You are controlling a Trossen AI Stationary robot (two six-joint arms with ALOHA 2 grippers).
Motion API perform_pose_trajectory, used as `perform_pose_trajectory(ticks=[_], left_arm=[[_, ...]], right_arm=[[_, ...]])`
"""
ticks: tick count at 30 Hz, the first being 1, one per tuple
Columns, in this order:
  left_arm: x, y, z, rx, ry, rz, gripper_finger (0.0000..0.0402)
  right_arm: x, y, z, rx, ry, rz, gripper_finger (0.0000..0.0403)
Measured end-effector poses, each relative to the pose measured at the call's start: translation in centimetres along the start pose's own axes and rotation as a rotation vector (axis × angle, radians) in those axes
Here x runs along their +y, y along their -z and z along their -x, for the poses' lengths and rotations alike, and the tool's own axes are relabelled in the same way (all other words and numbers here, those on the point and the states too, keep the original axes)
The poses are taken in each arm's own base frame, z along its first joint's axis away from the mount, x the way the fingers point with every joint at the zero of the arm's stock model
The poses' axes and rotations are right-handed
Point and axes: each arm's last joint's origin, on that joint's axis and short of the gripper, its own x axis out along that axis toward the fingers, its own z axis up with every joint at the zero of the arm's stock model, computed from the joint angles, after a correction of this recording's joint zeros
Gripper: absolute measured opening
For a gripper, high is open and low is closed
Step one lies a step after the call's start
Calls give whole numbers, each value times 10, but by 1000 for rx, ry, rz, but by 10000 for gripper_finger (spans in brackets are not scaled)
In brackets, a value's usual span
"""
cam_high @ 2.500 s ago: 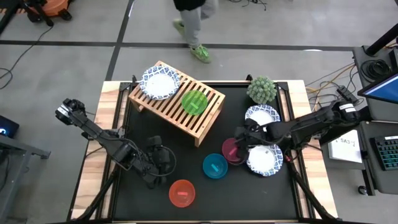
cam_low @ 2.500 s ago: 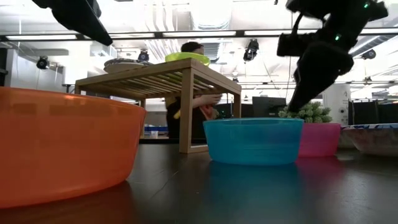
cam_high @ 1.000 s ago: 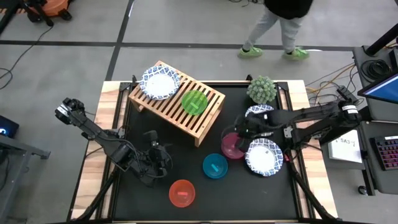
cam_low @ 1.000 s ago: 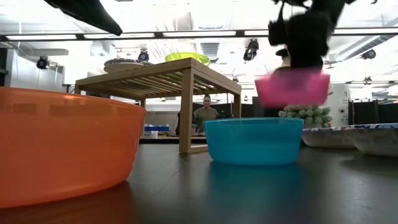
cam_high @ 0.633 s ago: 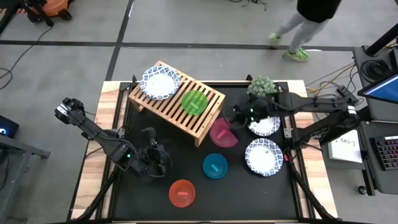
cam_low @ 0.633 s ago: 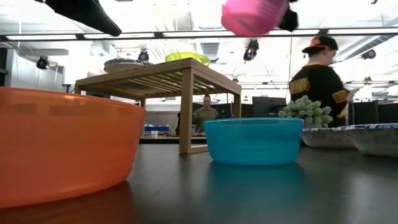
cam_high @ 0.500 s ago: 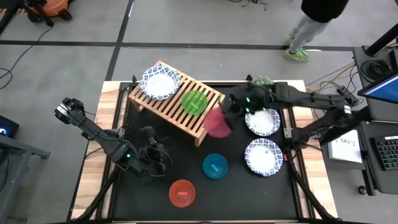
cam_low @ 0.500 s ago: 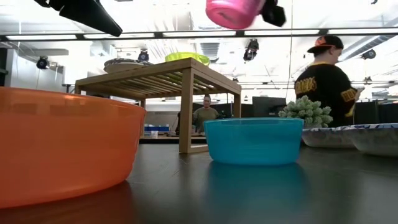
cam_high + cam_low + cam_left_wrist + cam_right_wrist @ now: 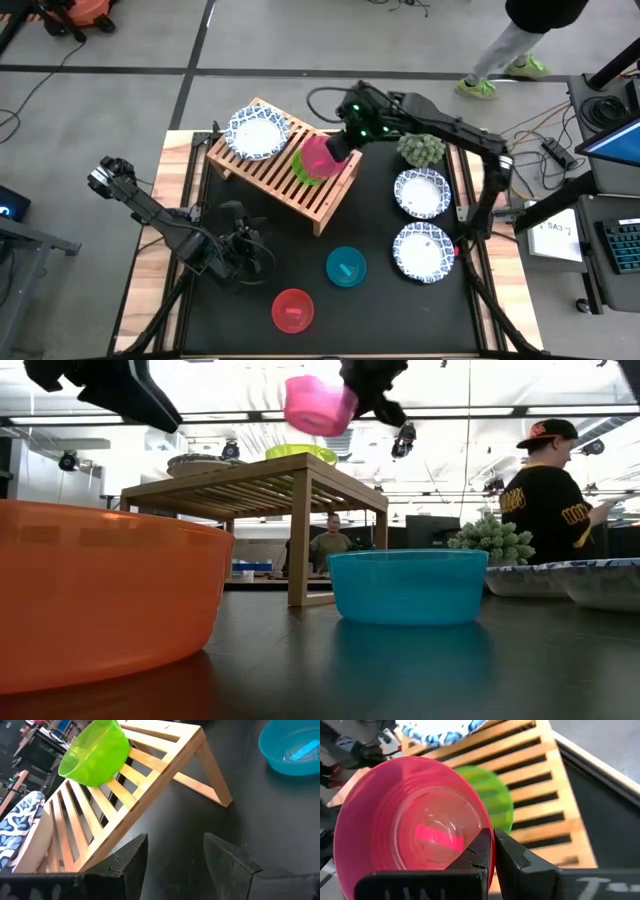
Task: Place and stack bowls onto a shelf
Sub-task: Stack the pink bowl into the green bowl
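Magenta bowl [image 9: 318, 157] pinched at its rim by right gripper [image 9: 338, 146], above green bowl [image 9: 307, 167] on shelf [image 9: 262, 172]; left gripper [image 9: 243, 243] open, empty, low beside shelf; slats between bowls bare

Three white blue-rimmed bowls [image 9: 259, 132] show. Four plastic bowls: green [image 9: 304, 172], magenta [image 9: 319, 157], teal [image 9: 346, 267], red [image 9: 293, 310]. One shelf [image 9: 283, 164], one plant [image 9: 421, 148].

Top of the light-brown slatted wooden shelf [image 9: 285, 165] is getting crowded: a white blue-rimmed bowl [image 9: 258, 133] on its far left end, a green plastic bowl [image 9: 310, 168] mid-shelf, bare slats between. Black tabletop [image 9: 385, 310] in front is open around the teal bowl [image 9: 346, 267] and red bowl [image 9: 292, 310].
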Motion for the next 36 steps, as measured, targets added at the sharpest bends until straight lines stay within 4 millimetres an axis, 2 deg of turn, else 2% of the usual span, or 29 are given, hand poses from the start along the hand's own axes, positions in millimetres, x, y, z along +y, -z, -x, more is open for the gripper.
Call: perform_pose_trajectory(ticks=[8,14,25,29,36], left_arm=[[-2,3,4,-1,9,0,176],[-3,3,6,-4,14,4,176],[-3,3,6,-5,15,11,176],[-3,3,6,-5,15,11,176],[-3,3,6,-5,15,11,176]], right_arm=[[-4,-21,-25,19,22,-13,8],[-7,-21,-36,57,43,-13,8],[-8,-21,-41,62,48,31,11],[-9,-22,-45,66,50,38,34],[-11,-22,-54,76,56,35,101]])
